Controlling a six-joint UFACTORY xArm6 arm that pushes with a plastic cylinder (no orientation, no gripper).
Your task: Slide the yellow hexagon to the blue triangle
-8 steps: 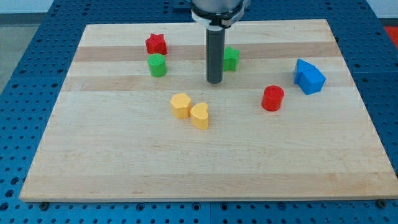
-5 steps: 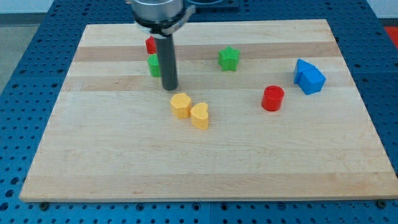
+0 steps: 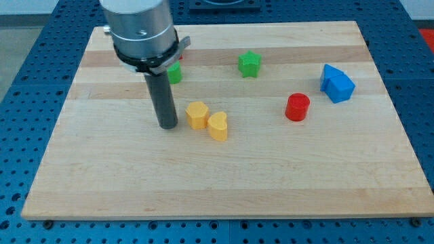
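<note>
The yellow hexagon (image 3: 197, 114) lies near the middle of the wooden board (image 3: 224, 176), touching a yellow heart block (image 3: 218, 126) at its lower right. The blue triangle (image 3: 329, 72) sits at the view's right, against a blue cube-like block (image 3: 340, 89). My tip (image 3: 168, 125) rests on the board just left of the yellow hexagon, a small gap away. The rod stands upright.
A green star (image 3: 249, 63) lies at the view's top centre. A red cylinder (image 3: 297, 107) stands between the yellow blocks and the blue ones. A green block (image 3: 175, 73) is partly hidden behind the arm. The red star is hidden by the arm.
My tip has moved from the top centre leftward and down, ending just left of the yellow hexagon. No block has moved.
</note>
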